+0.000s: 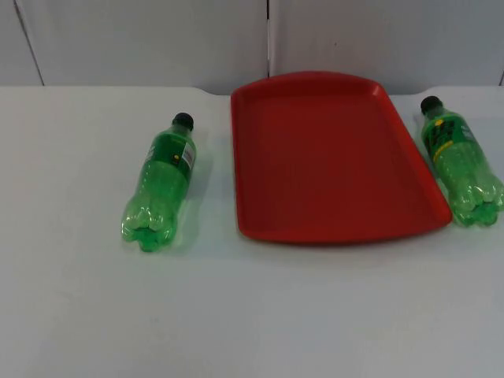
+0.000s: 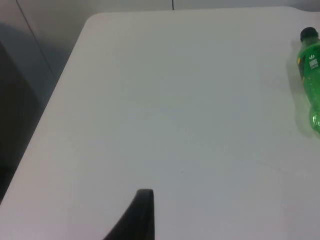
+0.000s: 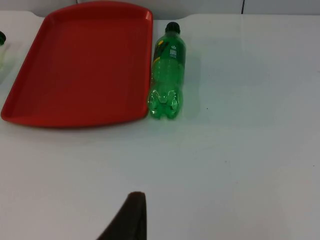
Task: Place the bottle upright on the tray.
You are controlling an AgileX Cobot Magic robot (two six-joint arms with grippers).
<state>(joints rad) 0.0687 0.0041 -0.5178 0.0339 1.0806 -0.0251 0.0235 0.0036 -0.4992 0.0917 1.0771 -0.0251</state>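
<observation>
The red tray (image 1: pixel 335 157) is sitting on the white table (image 1: pixel 252 315) with nothing in it, and a green soda bottle is lying flat on the table on either side of it. The left bottle (image 1: pixel 160 185) is resting apart from the tray's left edge, its black cap pointing toward the partition wall and its lobed base toward the table's near edge, so its long axis is running roughly perpendicular to that edge. The right bottle (image 1: pixel 458 161) is lying just beside the tray's right edge, the base close against the tray's near right corner, cap likewise toward the wall.

Neither bottle is standing yet, so the task is looking barely begun. The left gripper (image 2: pixel 142 220) is hanging above bare table, well apart from the left bottle (image 2: pixel 311 80) on the side away from the tray. The right gripper (image 3: pixel 131 220) is hovering nearer the table's front edge than the tray (image 3: pixel 80 65), with the right bottle (image 3: pixel 168 72) lying ahead of it, pointing away from it. Both are holding nothing; how far their fingers are parted I cannot tell
</observation>
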